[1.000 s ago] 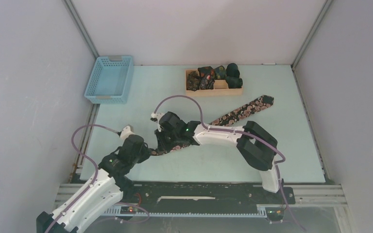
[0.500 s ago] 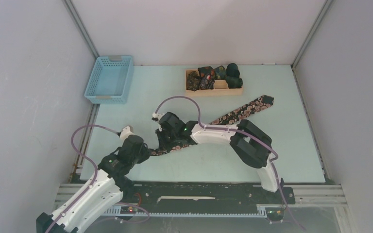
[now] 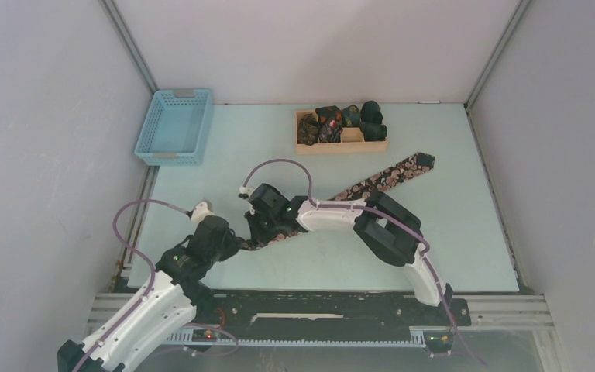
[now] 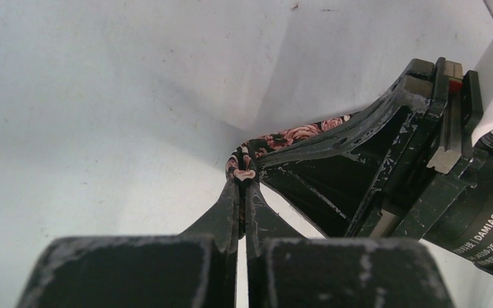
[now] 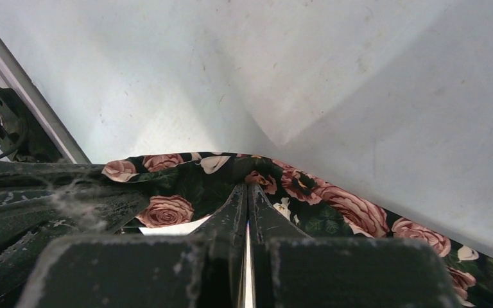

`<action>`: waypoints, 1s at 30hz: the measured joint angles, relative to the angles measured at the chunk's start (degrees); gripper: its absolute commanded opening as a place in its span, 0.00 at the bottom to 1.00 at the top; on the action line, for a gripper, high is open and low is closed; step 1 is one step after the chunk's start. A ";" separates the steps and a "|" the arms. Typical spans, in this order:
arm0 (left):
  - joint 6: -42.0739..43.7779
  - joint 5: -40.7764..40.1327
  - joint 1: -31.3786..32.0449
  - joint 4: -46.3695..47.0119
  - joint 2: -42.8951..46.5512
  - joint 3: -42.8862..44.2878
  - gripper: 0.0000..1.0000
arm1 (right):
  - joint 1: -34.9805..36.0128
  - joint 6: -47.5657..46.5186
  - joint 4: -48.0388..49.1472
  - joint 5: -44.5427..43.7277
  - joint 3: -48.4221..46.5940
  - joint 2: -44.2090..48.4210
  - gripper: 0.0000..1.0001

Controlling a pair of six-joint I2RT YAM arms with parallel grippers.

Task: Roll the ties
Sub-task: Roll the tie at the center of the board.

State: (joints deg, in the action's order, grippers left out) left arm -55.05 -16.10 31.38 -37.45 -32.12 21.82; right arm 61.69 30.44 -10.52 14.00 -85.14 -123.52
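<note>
The pale, smooth worktop [image 3: 449,240] lies bare to the right of and beyond both hands. Plain white walls [image 3: 39,155] close it on three sides, the left one near the left hand [image 3: 236,245]. A blue plastic lattice basket [image 3: 169,158] sits far beyond that hand, at the worktop's left edge. A shallow wooden tray [image 3: 352,146] lies beyond and to the right of the right hand [image 3: 259,232], well apart from it, and holds small dark rolled ties [image 3: 331,120]. The long tie [image 3: 391,173], dark cloth printed with pink roses, runs flat from both hands diagonally away to the right. The right forearm [image 3: 333,213] crosses over its middle. The left hand is clamped on the narrow end, just beside the right hand. The right hand's fingers are together with their tips against the cloth; whether they pinch it I cannot tell.
</note>
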 measured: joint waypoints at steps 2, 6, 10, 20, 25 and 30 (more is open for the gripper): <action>0.00 0.13 0.00 0.02 -0.15 0.02 0.00 | 0.13 0.02 -0.02 0.31 0.00 -0.02 0.00; 0.00 0.39 0.00 0.22 -1.53 0.52 0.00 | 0.24 0.00 -0.02 0.81 0.00 -0.02 0.00; 0.02 1.11 0.00 1.36 -3.93 1.64 0.00 | 0.28 0.00 -0.04 1.33 0.00 -0.02 0.00; 0.02 2.34 0.00 4.17 -7.93 2.89 0.00 | -1.42 0.02 0.17 1.25 4.44 4.39 0.00; -0.02 2.99 0.37 6.01 -10.58 2.93 0.00 | -5.29 1.01 2.75 1.55 10.12 11.52 0.00; -0.42 3.19 1.14 7.69 -13.07 2.95 0.00 | -9.03 1.73 5.09 1.64 13.38 15.93 0.00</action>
State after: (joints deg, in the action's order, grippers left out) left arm -55.46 -12.91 32.51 -29.76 -45.19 24.77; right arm 52.66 32.16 -5.43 15.64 -71.77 -107.59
